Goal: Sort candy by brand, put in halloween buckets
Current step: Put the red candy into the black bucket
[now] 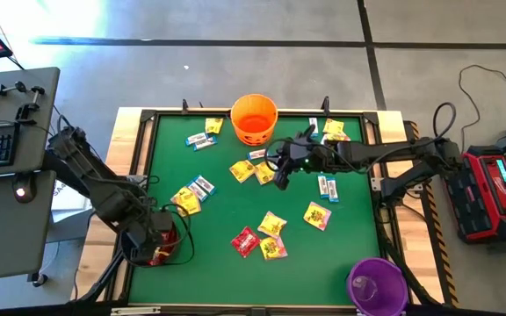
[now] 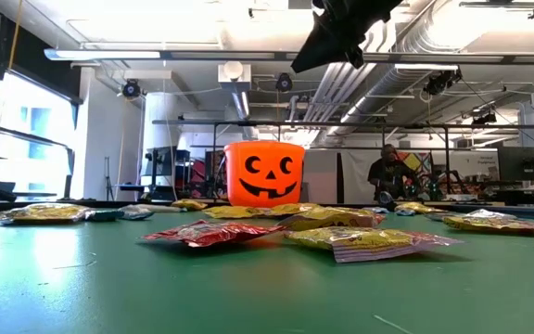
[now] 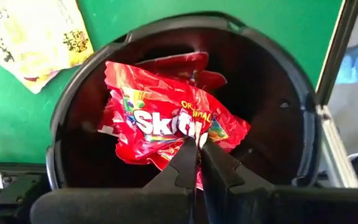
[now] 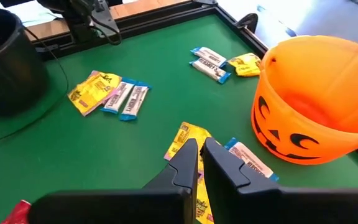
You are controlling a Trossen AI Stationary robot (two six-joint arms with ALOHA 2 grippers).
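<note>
Down at the table's 7 o'clock corner, the left gripper (image 3: 197, 163) hangs with its jaws pressed together over the black bucket (image 3: 278, 87), holding a red Skittles packet (image 3: 160, 118), "ORIGINAL" legible on the wrapper. From overhead that bucket is mostly hidden under the arm, only a glimpse of red showing.

The right gripper (image 4: 201, 162), near table centre, is likewise pinched closed but empty, poised above a yellow packet (image 4: 188, 138) and a white-and-blue packet (image 4: 248, 158), with the orange jack-o'-lantern bucket (image 1: 254, 118) just beside it toward 12 o'clock. The carved face shows in the overhead, low and right wrist views. The low view cuts this gripper off at the frame's upper edge.

The purple bucket (image 1: 377, 284) stands at the 5 o'clock corner, partly cropped. Loose candy (image 1: 262, 235) is scattered over the green mat (image 1: 341, 254); some of its print reads "HERSHEY'S".
</note>
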